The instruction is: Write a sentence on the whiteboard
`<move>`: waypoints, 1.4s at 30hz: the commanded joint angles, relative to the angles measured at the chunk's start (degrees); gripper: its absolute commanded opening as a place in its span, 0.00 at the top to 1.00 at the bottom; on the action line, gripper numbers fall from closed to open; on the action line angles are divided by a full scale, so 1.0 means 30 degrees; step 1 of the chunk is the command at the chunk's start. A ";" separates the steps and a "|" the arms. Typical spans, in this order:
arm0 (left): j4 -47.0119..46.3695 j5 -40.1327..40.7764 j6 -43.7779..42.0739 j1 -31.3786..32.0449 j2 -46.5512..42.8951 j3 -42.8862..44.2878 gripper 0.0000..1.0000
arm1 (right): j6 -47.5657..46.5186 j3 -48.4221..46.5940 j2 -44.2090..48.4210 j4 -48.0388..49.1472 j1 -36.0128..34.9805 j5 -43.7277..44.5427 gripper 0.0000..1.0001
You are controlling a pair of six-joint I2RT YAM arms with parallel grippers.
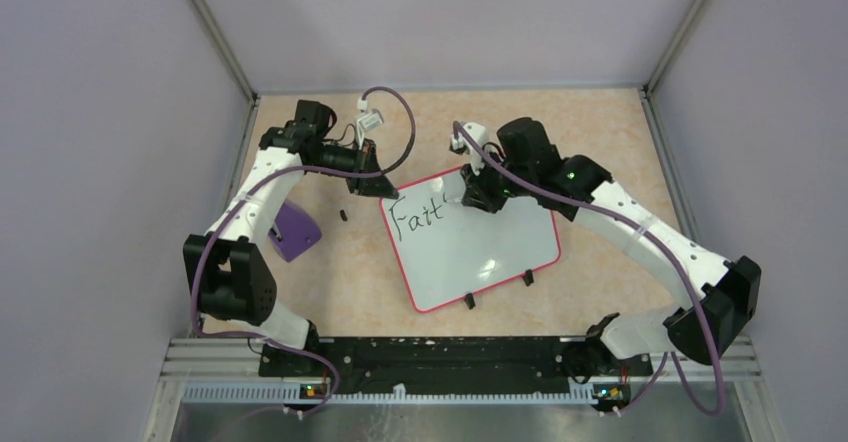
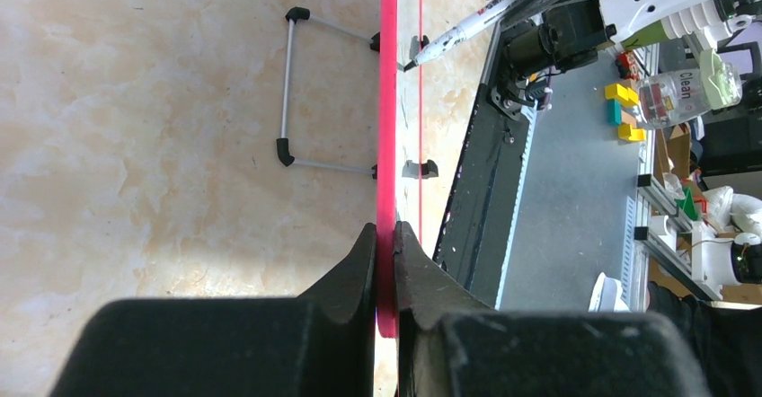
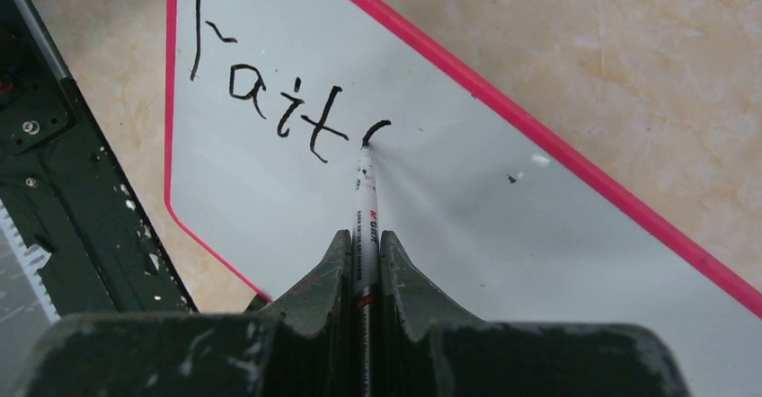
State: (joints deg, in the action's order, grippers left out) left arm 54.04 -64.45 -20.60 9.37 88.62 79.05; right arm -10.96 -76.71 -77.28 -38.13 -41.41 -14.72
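At the far left, a purple block (image 1: pixel 293 230) is seen on the tan table (image 1: pixel 600 132), partly covered by the left arm's link. Just right of it, a small black item (image 1: pixel 343 215) is seen lying alone on the table, apart from the board; what it is cannot be told. The left gripper (image 2: pixel 386 235) is clamped on the red-pink rim at the far left corner of the whiteboard (image 1: pixel 480 252), one finger on each face. The whiteboard is positioned at the table's centre, turned at an angle, with its black feet (image 1: pixel 468 301) toward the arm bases. A wire stand (image 2: pixel 287 92) is shown in the left wrist view, folded out from the board's back. The sentence (image 3: pixel 270 101) is begun along the board's far edge: "Fait" and the first curve of a further stroke are legible. A marker (image 3: pixel 364 199) is pinched between the fingers of the right gripper (image 3: pixel 365 240), its tip touching the end of that curve. The board's far right corner is hidden beneath the right wrist in the top view.
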 commanded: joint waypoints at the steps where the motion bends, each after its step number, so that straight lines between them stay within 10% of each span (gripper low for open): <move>1: -0.0025 0.0059 -0.0445 0.0130 -0.0346 -0.0288 1.00 | 0.0411 0.0802 0.0882 0.0581 0.0180 -0.0291 1.00; 42: -0.0064 0.0074 -0.0410 0.0149 -0.0449 -0.0371 1.00 | 0.0226 0.0009 0.0463 0.0902 -0.0029 -0.0333 1.00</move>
State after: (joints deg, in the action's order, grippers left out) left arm 54.08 -64.69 -20.73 9.37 88.62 79.02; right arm -9.89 -75.13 -75.37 -37.54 -41.50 -16.05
